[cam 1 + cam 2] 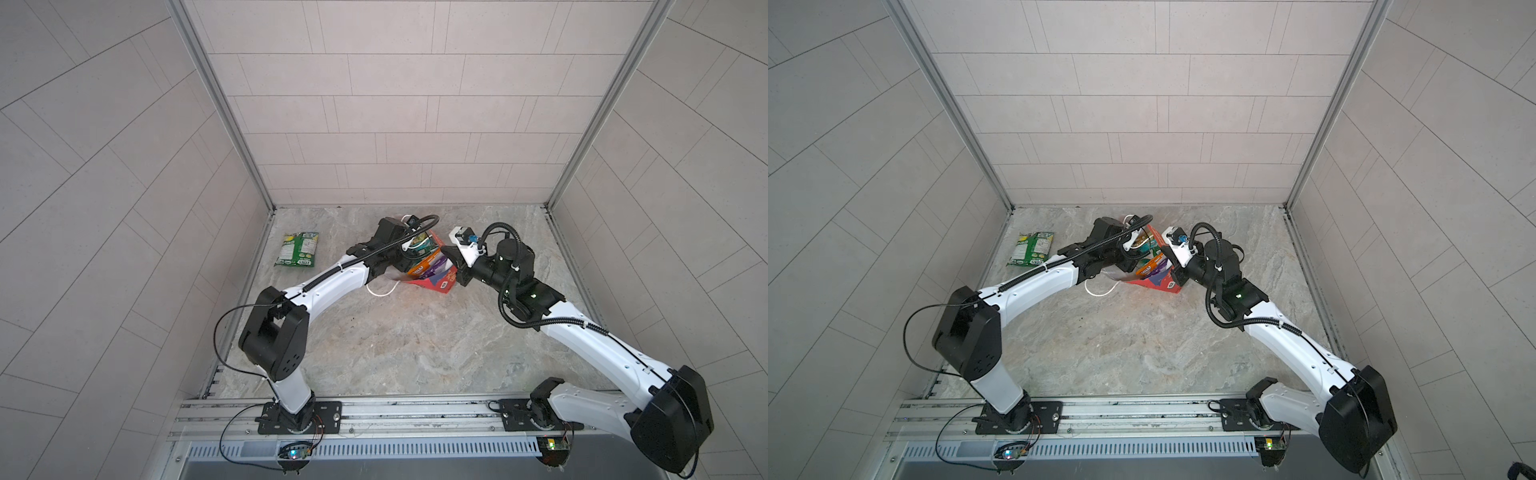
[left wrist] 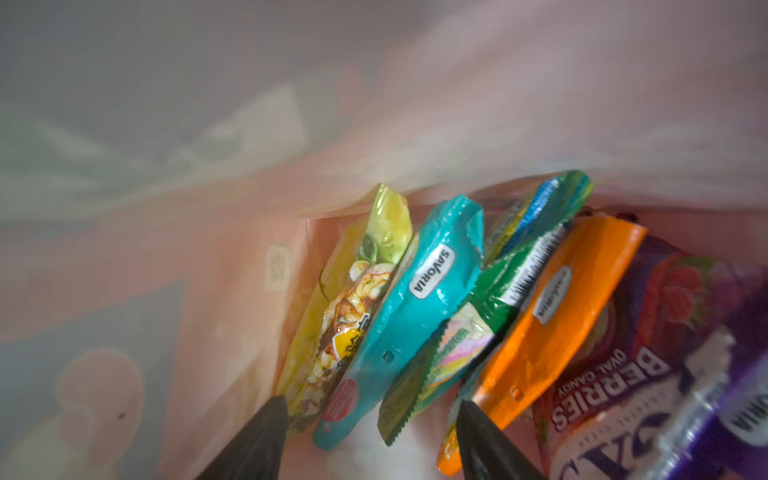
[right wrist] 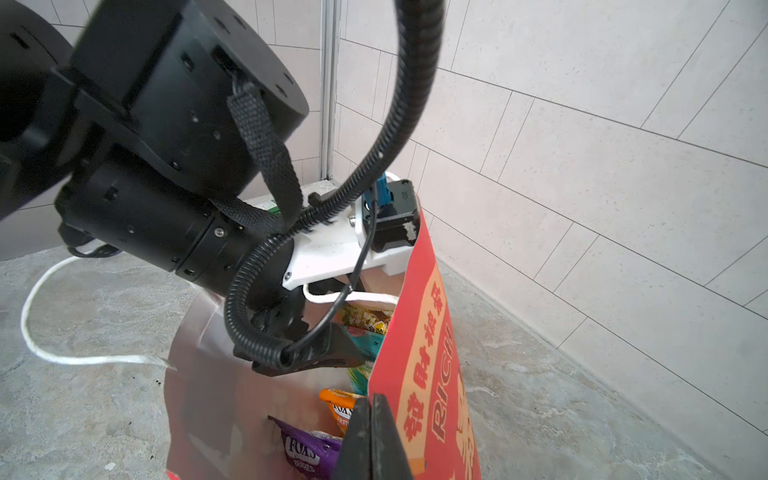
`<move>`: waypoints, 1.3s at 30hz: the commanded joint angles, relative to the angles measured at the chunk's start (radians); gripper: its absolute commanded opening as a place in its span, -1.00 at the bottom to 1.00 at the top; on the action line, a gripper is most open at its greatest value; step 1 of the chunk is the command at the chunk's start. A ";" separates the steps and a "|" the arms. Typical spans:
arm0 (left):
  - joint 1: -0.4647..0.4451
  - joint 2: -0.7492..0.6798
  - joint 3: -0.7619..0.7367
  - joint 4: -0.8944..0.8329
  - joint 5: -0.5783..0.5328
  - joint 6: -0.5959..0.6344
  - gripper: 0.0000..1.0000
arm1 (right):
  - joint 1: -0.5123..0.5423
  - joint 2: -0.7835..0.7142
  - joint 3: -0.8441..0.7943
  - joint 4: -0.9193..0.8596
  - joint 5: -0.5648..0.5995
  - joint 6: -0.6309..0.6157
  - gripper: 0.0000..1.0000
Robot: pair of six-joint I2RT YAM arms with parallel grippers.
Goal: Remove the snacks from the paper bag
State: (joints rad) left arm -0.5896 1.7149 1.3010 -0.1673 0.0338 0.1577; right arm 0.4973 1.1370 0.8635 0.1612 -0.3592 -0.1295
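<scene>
Left gripper (image 2: 370, 405), black fingers apart, reaches inside the red paper gift bag (image 3: 432, 332) with its white lining. A glossy teal packet (image 2: 415, 311) and a green serrated-edged packet (image 2: 486, 311) lie between the fingertips. Flanking these stand a yellow-green packet (image 2: 357, 291), an orange packet (image 2: 552, 316) and a purple berry-candy packet (image 2: 648, 374).

Right gripper (image 3: 370, 436), fingers together, appears to pinch the bag's red rim, holding the mouth open.

One green snack packet (image 1: 297, 249) lies on the grey marbled tabletop (image 1: 415, 340), well apart from the bag.

Likely hazards: closing here may catch two packets at once, or slip off the glossy film. A lift may drag the light bag, straining or tearing the pinched paper rim.
</scene>
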 commanded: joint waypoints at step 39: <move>0.046 -0.013 -0.006 0.161 0.068 -0.051 0.26 | -0.005 -0.046 -0.025 0.051 0.001 0.031 -1.00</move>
State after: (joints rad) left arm -0.5514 1.6676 1.2694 -0.0463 0.0940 0.0868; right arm 0.4900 1.1225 0.8482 0.1772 -0.3424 -0.1097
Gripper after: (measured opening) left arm 0.618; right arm 0.049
